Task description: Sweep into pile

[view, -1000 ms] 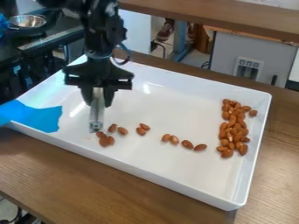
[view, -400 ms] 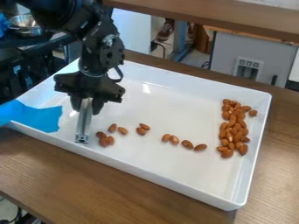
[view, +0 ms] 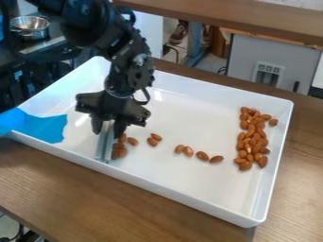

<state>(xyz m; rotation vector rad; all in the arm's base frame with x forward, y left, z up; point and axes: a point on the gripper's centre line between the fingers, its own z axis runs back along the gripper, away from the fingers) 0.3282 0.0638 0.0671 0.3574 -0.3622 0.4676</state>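
Looks like smooth, glossy plastic in the white tray (view: 202, 113), catching soft highlights. Shows brown wood grain with a low sheen across the tabletop (view: 126, 203). Looks like shiny, smooth metal in the bar (view: 104, 145) at the matt black tool (view: 107, 126). Appears dry and matt on the brown skins of the almonds (view: 252, 137). Gleams like polished metal on the bowl (view: 30, 26), far left. Looks thin and mostly matt in the blue sheet (view: 38, 125), paper or plastic impossible to tell.

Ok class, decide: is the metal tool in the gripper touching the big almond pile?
Apart. The camera view shows white tray and loose almonds between the metal tool and the big almond pile.
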